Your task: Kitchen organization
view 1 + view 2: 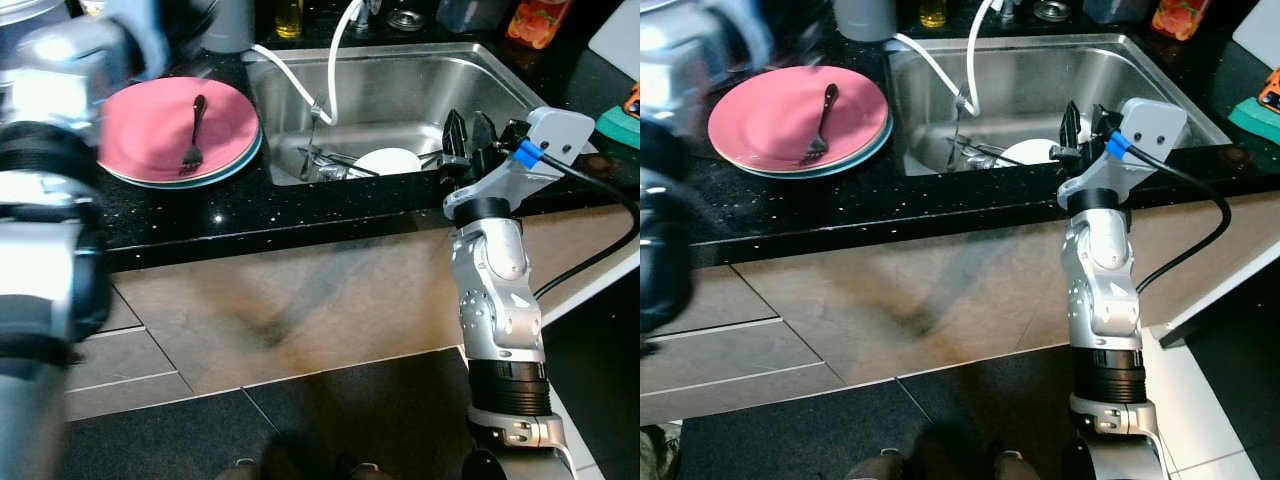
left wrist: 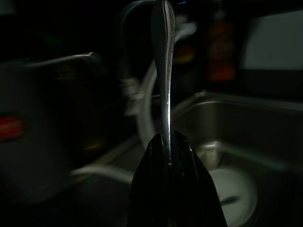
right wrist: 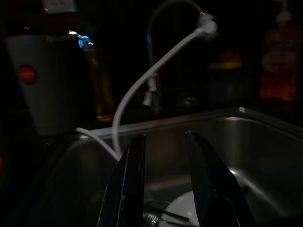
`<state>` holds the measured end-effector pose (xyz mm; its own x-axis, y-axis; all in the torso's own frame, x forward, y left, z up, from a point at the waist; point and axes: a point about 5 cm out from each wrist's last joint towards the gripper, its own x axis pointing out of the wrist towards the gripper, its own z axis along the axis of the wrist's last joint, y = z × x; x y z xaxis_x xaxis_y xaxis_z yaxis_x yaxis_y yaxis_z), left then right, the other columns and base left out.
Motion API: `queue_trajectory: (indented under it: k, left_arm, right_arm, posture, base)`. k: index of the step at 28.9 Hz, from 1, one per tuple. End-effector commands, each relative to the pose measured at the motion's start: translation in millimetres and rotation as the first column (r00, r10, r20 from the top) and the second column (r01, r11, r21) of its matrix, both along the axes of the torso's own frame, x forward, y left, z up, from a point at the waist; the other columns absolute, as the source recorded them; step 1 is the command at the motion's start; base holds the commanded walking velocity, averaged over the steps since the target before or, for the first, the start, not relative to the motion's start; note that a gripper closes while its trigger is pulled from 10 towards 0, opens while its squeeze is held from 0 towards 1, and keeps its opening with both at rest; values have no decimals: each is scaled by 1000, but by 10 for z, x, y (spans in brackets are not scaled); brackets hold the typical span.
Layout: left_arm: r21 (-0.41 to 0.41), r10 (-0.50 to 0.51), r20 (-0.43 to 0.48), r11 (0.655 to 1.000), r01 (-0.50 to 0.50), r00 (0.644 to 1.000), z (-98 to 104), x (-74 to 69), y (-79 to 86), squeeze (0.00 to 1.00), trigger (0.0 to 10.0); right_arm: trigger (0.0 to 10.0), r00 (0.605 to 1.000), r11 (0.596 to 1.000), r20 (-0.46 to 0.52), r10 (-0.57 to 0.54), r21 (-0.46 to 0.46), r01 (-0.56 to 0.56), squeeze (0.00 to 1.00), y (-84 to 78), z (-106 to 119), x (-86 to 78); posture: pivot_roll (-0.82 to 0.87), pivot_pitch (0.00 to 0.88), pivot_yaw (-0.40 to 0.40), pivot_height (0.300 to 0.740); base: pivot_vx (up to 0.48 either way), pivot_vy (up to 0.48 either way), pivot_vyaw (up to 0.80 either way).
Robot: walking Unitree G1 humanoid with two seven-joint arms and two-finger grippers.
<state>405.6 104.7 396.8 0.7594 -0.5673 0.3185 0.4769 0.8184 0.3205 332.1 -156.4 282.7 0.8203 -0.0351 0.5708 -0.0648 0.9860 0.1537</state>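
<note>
While pinched upright, utensil handle (image 2: 162, 71), left tool (image 2: 171, 156).

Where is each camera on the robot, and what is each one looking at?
Left eye, head: looks down at pink plate with fork, sink; both arms show.
Right eye, head: same scene, shifted slightly.
Left wrist: left gripper shut on a utensil handle, facing the sink.
Right wrist: open right gripper over the sink.
Shared: white plate in the sink, white hose.
</note>
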Motion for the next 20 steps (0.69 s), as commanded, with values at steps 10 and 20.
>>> queue_trajectory:
  k: [10,20]
  left_arm:
    - [-219,134,1,967,-130,991,-330,78,-195,898,10000]
    - [-76,-151,358,979,190,921,-4,-525,-70,0,10000]
  right_arm:
    - [10000,998,998,11,-58,1,58,0,-151,-11,-88]
    - [10000,1000,1000,7,-25,9,25,0,-77,-25,-49]
  posture:
    - [123,129,9,740]
    - [183,141,-13,740]
  base:
    - [0,0,0]
    - [0,0,0]
